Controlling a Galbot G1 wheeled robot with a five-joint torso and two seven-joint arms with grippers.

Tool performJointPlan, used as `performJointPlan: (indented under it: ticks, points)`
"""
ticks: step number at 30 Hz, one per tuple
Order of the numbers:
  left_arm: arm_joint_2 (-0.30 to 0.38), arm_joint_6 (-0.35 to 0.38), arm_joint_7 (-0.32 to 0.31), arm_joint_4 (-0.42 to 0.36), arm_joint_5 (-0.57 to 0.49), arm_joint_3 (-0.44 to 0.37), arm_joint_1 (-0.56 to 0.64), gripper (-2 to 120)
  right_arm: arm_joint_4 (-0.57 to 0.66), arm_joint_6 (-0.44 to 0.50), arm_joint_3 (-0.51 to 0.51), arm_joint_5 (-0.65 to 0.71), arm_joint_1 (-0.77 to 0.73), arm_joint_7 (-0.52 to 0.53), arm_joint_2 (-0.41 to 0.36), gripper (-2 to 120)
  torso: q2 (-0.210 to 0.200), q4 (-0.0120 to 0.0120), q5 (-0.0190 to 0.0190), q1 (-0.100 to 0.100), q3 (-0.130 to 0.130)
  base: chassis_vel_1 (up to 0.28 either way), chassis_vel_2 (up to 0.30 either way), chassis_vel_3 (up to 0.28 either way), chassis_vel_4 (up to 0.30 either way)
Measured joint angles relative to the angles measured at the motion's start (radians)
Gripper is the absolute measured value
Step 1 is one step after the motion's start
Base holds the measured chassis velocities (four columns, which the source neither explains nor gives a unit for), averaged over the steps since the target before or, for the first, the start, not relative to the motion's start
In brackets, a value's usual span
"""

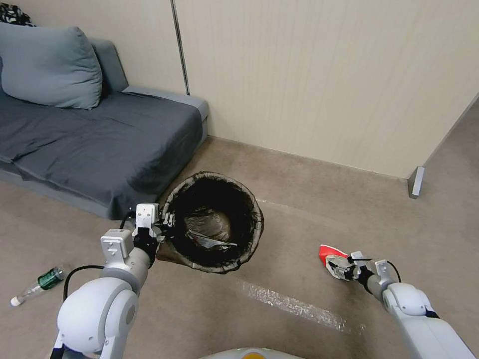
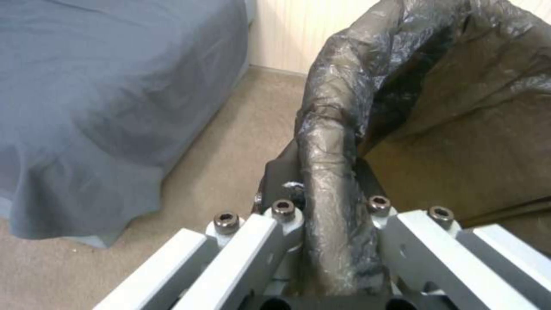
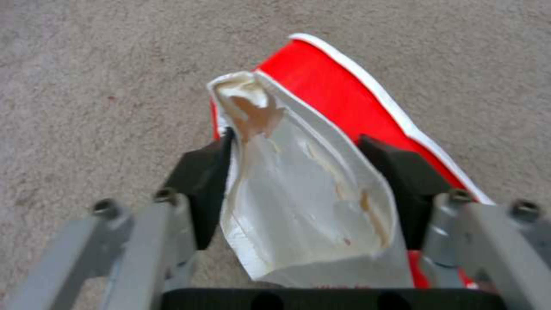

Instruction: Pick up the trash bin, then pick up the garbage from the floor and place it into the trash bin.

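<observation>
Head view: trash bin (image 1: 215, 222) is seen centre frame, tilted, mouth toward the camera, near the corner of the grey sofa (image 1: 95, 134). Its rim is clamped by the left end effector (image 1: 167, 220) at the bin's left edge. Some litter is already visible inside the bin (image 1: 210, 241). Right end effector (image 1: 341, 268) is at lower right, low over the floor (image 1: 299, 209), with a red-and-white wrapper (image 1: 330, 253) between its fingers. A clear bottle (image 1: 37, 285) with a green label is left lying on the floor at the left edge, well apart from the bin.

Left wrist view: the bag-covered rim (image 2: 330, 172) is pinched between the two fingers; grip is closed on it. Sofa cover is seen in the upper left.

Right wrist view: wrapper (image 3: 321, 172) is between the dark pads (image 3: 202, 181), white inner side up, red side beyond. Fingers are closing on it, though whether it is fully clear of the floor cannot be told.

Judgement: bin pickup is done; the step in hand is collecting the wrapper. Next move calls for the wrapper to be lifted, carried left over the bin mouth and released, with the bin kept steady and its opening presented. Bottle is still to be collected.
</observation>
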Motion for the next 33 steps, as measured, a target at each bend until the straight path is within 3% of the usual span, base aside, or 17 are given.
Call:
performJointPlan:
  ticks: [3,12,14,26,33]
  points:
    - [0.000,0.000,0.000,0.003,0.000,0.000,-0.002,3,-0.003,0.010,0.000,-0.005,0.000,0.000,0.017,38,0.000,0.0000,-0.0001,0.000,0.000,0.000,0.000,0.000,0.000]
    - [-0.001,0.000,0.000,0.003,0.000,0.000,-0.004,3,0.011,0.014,0.001,-0.007,-0.008,0.000,0.034,11,0.000,-0.0001,0.0001,0.000,0.000,0.000,0.000,0.000,0.000]
    - [-0.001,0.000,0.001,0.003,0.000,-0.002,-0.004,3,0.023,0.016,0.003,-0.008,-0.014,-0.006,0.039,0,0.000,0.0000,0.0000,0.000,0.000,0.000,0.000,0.000,0.000]
    - [-0.001,0.000,0.006,0.003,-0.007,-0.005,-0.010,3,0.123,0.010,0.021,0.011,-0.031,0.011,0.039,0,0.000,0.0000,0.0003,0.000,0.000,0.000,0.000,0.000,0.000]
    - [0.003,0.000,0.010,0.003,-0.011,-0.005,-0.013,3,0.347,-0.050,0.075,0.133,-0.084,0.038,-0.035,0,0.000,-0.0002,0.0000,0.000,0.000,0.000,0.000,0.000,0.000]
